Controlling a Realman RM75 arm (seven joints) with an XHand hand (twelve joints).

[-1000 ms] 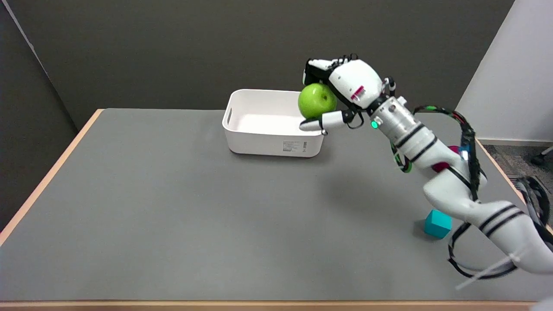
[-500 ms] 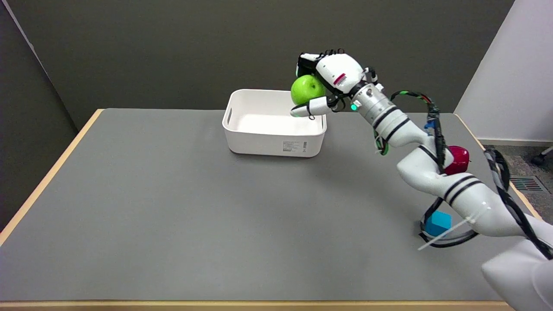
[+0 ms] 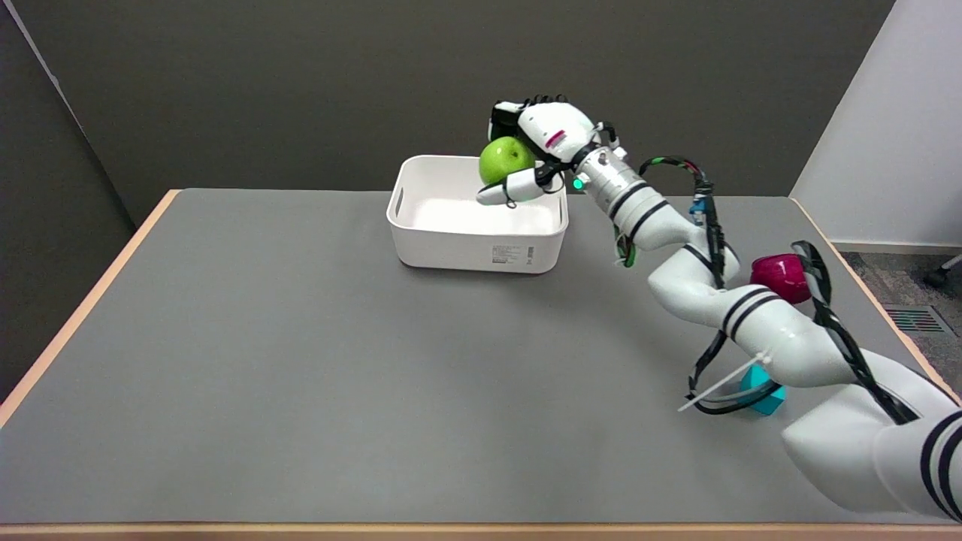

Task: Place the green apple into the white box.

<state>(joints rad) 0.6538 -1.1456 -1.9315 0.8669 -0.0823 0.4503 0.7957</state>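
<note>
Leftward we are going since a second ago: then our right hand was carrying the green apple at the right end of the white box, and now we are holding it above the box's open interior, over the right half and toward the far wall. We are gripping the apple with the fingers curling over its top and far side and the thumb lying under its near side, so the fruit is sitting off the box floor, in the air. It is looking bright, glossy yellow-green, round, with its small dark stem dimple turned toward the camera. The box is sitting in the far middle of the grey table, rounded at the corners, a slot handle in its left end and a small label on its near wall. Behind our forearm, near the right edge, a red apple is resting, and nearer to us a teal cube is peeking out from under the arm's cables.
</note>
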